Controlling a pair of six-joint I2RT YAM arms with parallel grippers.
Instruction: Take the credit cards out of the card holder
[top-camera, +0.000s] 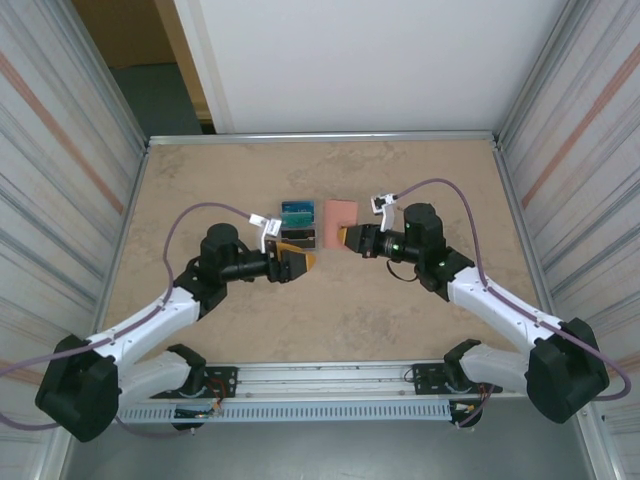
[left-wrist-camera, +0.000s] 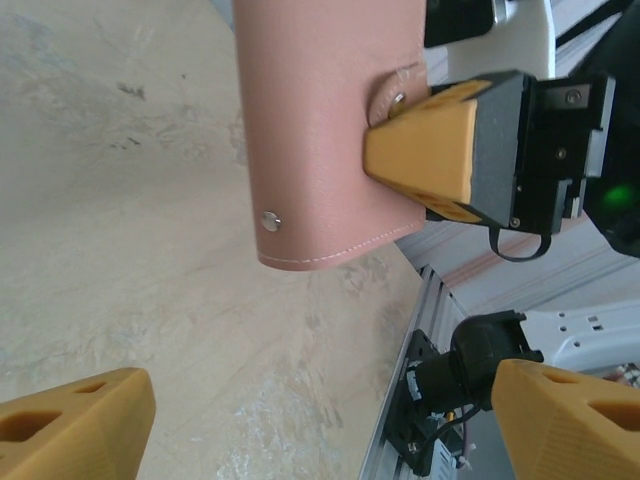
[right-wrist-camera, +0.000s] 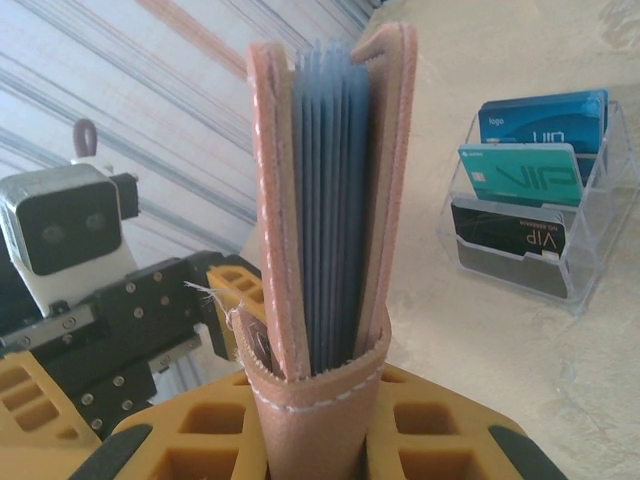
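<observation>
The salmon-pink card holder is held on edge, folded, with my right gripper shut on its snap-tab edge. Blue-grey leaves show between its two halves. In the left wrist view the card holder hangs well above the table, with the right gripper's yellow fingers clamped by its snap tab. My left gripper is open, empty, a short way in front of the holder. From above, the left gripper and right gripper face each other, the card holder between them. Three credit cards stand in a clear rack.
The clear plastic card rack sits on the table just left of the holder, beyond my left gripper. The metal rail runs along the near table edge. Ribbed walls close in both sides.
</observation>
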